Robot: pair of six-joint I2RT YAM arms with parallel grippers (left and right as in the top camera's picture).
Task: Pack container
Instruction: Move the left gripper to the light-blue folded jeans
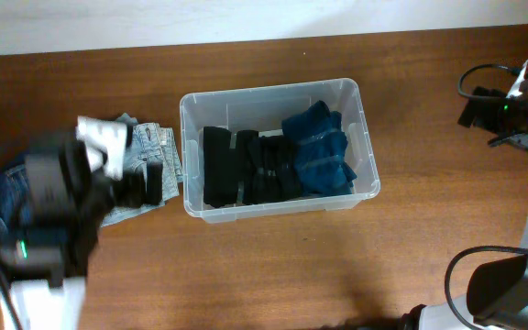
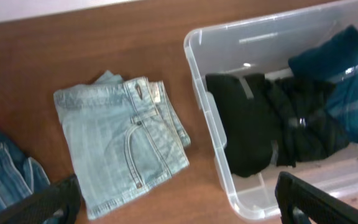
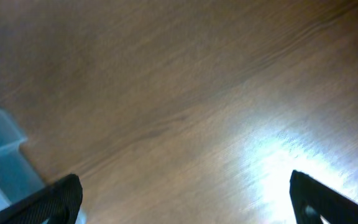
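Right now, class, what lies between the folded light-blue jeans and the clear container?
Only a narrow strip of bare wooden table separates the light-blue jeans from the container. Nothing sits in it. The left wrist view shows this best.

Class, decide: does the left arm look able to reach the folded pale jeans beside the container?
Probably yes: the left arm's open fingers hang above the jeans, nothing lies on them, and the container stands aside.

Open top on the container (image 1: 273, 90), but black clothes (image 1: 246, 170) and a blue garment (image 1: 319, 147) crowd its floor; folded jeans (image 2: 117, 143) lie just outside.
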